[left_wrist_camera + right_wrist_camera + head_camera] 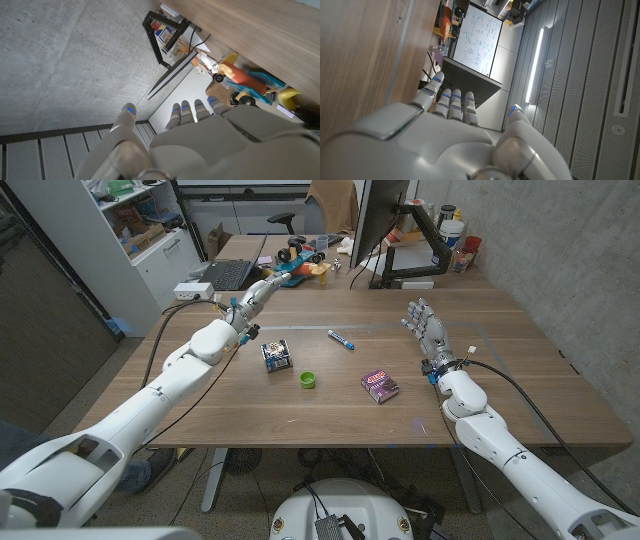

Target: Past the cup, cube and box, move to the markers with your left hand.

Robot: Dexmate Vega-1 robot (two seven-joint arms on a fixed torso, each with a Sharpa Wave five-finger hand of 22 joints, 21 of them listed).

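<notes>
One marker (340, 339) is lying at frame centre, upper middle of the table (520, 370), long axis running diagonally from upper left to lower right. One cube (276, 355) is sitting left of centre, one green cup (308, 379) just below-right of it, one purple box (380, 385) further right. Left hand (262, 288) is reaching toward upper centre-left, fingers extended, holding nothing. Right hand (424, 325) is standing at right, fingers spread, gripping nothing.
</notes>
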